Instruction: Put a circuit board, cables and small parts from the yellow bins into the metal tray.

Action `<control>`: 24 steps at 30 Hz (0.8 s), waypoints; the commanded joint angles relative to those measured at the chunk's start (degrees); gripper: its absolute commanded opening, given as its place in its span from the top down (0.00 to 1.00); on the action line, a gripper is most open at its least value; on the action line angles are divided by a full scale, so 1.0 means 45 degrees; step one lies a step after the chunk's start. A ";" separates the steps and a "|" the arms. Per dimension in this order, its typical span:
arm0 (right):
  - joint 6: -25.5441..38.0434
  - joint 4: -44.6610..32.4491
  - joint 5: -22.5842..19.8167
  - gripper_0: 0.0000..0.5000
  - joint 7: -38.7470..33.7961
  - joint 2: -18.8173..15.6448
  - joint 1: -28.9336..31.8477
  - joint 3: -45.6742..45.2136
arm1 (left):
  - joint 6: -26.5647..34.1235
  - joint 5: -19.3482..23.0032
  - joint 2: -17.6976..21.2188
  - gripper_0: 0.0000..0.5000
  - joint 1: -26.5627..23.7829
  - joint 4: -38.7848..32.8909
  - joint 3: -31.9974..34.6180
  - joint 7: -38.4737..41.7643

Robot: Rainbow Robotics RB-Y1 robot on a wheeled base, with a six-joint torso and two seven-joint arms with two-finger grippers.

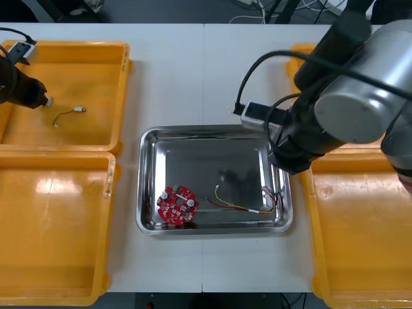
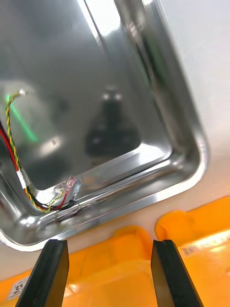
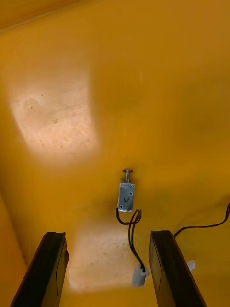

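The metal tray (image 1: 149, 168) sits in the middle of the table. In it lie a round red circuit board (image 1: 177, 205) and a red and yellow cable (image 1: 245, 205). My right gripper (image 2: 111, 276) hangs open above the tray's rim (image 2: 191, 172), near the corner by the right bins, and the red and yellow cable (image 2: 14, 158) lies just beyond its fingers. My left gripper (image 3: 109, 271) is open inside the far left bin (image 1: 121, 96), with a small metal part (image 3: 126, 196) on a black cable (image 3: 132, 229) lying just ahead between its fingers. In the front view the left gripper (image 1: 42, 98) is at that bin's left side.
A second black cable (image 3: 206, 224) lies beside the left gripper's finger (image 3: 170, 268). The near left bin (image 1: 51, 232) looks bare. The bulky right arm (image 1: 335, 109) covers much of the far right bin (image 1: 301, 58); the near right bin (image 1: 360, 238) lies below it.
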 commanded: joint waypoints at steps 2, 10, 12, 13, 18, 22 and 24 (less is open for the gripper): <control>0.0056 -0.0426 -0.1317 0.00 -0.0676 -0.1041 -0.0495 -0.1914 | -0.0785 0.0345 -0.0288 0.00 -0.0747 0.0213 -0.0434 -0.0170; 0.0056 -0.0387 -0.2157 0.00 -0.1027 -0.2916 -0.0495 -0.2929 | -0.1371 0.0501 -0.0347 0.00 -0.0747 0.0467 -0.0805 -0.0209; 0.0056 -0.0211 -0.2215 0.00 -0.1145 -0.3189 -0.0495 -0.3086 | -0.1684 0.0599 -0.0347 0.00 -0.0747 0.0643 -0.0923 -0.0248; 0.0056 0.0004 -0.2254 0.00 -0.1203 -0.3306 -0.0515 -0.3242 | -0.1820 0.0657 -0.0347 0.00 -0.0747 0.0741 -0.0942 -0.0287; 0.0056 0.1176 -0.2372 0.00 -0.1281 -0.3326 -0.0515 -0.4199 | -0.1918 0.0677 -0.0347 0.00 -0.0747 0.0877 -0.0962 -0.0483; 0.0056 0.1918 -0.2293 0.00 -0.1281 -0.3424 -0.0554 -0.4648 | -0.2152 0.0794 -0.0405 0.00 -0.0747 0.1151 -0.1001 -0.0600; 0.0056 0.2153 -0.2059 0.00 -0.1281 -0.3541 -0.0593 -0.4707 | -0.2465 0.0814 -0.0425 0.00 -0.0747 0.1307 -0.1176 -0.0620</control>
